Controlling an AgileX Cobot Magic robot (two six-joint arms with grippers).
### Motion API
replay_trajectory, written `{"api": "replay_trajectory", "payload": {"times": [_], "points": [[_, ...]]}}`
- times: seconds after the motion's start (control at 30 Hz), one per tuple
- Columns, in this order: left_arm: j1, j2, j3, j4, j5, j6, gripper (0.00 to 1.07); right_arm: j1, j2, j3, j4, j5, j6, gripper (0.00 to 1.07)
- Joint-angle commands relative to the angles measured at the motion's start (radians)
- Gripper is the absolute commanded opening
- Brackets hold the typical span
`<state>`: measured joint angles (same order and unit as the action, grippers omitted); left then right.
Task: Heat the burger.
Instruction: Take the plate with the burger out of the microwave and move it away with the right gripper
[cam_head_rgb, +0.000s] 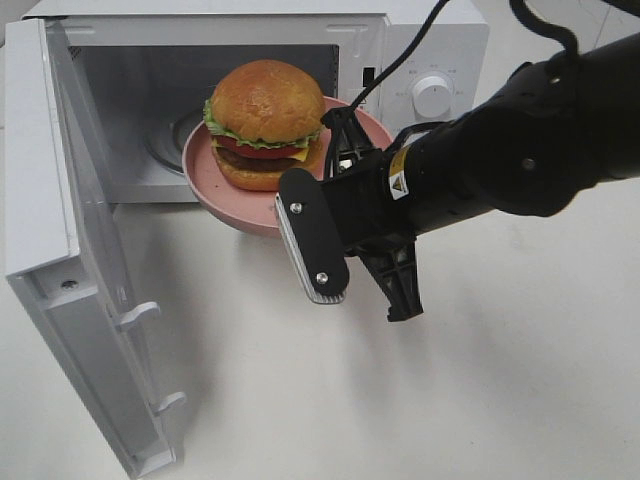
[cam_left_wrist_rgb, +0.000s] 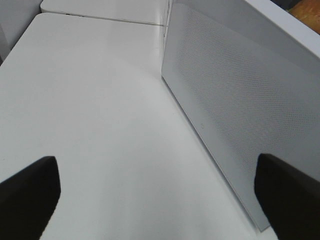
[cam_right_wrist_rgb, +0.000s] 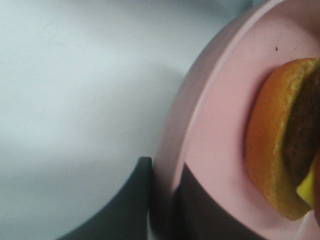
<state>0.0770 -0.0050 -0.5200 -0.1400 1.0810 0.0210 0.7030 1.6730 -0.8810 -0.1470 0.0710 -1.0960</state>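
A white microwave (cam_head_rgb: 400, 80) is seen at the upper left of the frame, its door (cam_head_rgb: 80, 290) swung wide beside the white table (cam_head_rgb: 480, 400). The glossy burger (cam_head_rgb: 265, 125) is being carried on a smooth round pink plate (cam_head_rgb: 215, 185) before the cavity; the right gripper (cam_right_wrist_rgb: 162, 200) is clamped on the plate's rim. The left gripper (cam_left_wrist_rgb: 157, 192) is being held with jaws apart near the door's perforated panel.

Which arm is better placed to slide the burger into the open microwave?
The right. Its gripper already clamps the rim of the pink plate carrying the burger at the microwave opening; the left gripper hangs open outside the door.
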Motion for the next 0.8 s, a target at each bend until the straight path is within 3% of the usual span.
{"api": "replay_trajectory", "payload": {"times": [0.03,0.7,0.8], "points": [[0.002,-0.017,0.003,-0.005,-0.011,0.000,0.98,-0.012,-0.056,0.024,-0.006,-0.060,0.007,0.00],[0.002,-0.017,0.003,-0.005,-0.011,0.000,0.98,-0.012,-0.412,0.339,0.006,-0.036,0.077,0.00],[0.002,-0.017,0.003,-0.005,-0.011,0.000,0.98,-0.012,-0.427,0.348,0.006,-0.022,0.080,0.00]]}}
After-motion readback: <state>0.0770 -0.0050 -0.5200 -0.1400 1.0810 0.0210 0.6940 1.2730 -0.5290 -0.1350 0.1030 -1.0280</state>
